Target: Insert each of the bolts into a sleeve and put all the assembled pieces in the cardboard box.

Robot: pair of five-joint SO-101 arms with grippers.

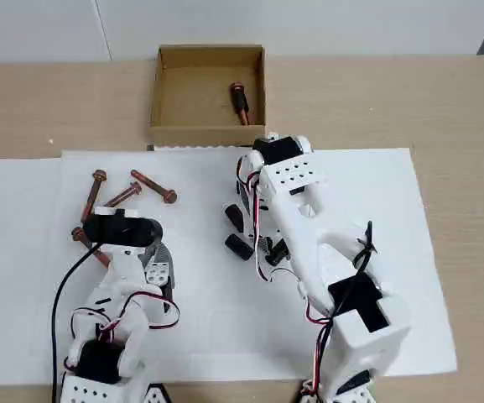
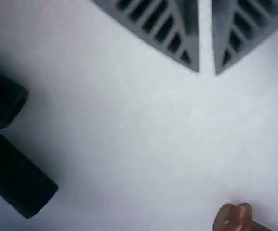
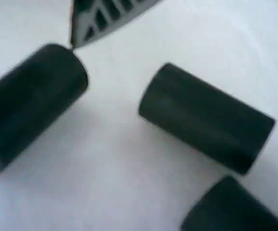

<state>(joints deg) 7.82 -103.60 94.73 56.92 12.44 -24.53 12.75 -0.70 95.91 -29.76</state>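
Cardboard box [image 1: 210, 126] sits toward the far edge of the desk [image 1: 443, 92], with one bolt-in-sleeve piece [image 1: 240, 101] lying inside by its right wall. Loose bolts [image 1: 153, 186] lie on white paper [image 1: 200, 319] in front of the box, off to its left; black sleeves [image 1: 239, 247] lie straight in front of it. Farther from the box than the bolts, the left jaws are nearly together, gripping nothing. Over the sleeves the right jaws stand apart, one finger [image 3: 100, 19] tipping a sleeve's end.
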